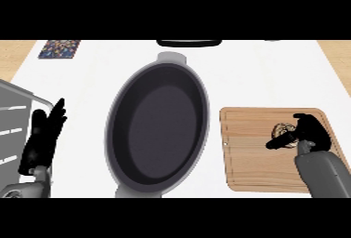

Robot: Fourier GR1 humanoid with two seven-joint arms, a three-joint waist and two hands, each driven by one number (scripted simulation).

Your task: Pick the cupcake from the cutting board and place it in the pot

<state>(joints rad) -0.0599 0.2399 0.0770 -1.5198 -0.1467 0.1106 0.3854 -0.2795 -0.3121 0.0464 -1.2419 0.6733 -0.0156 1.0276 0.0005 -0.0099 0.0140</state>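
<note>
A grey oval pot (pixel 159 122) with a dark inside stands in the middle of the white counter. To its right lies a wooden cutting board (pixel 255 158). On the board sits the cupcake (pixel 282 129), small and brownish, mostly hidden by my right hand (pixel 307 131). That hand's fingers and thumb curl round the cupcake from the right side. My left hand (pixel 42 132) rests open at the left edge, fingers pointing up, well away from the pot.
A grey appliance (pixel 14 135) stands at the far left beside my left hand. A patterned tile (pixel 59 48) lies at the back left. A dark object (pixel 190 43) shows at the back edge of the counter, behind the pot.
</note>
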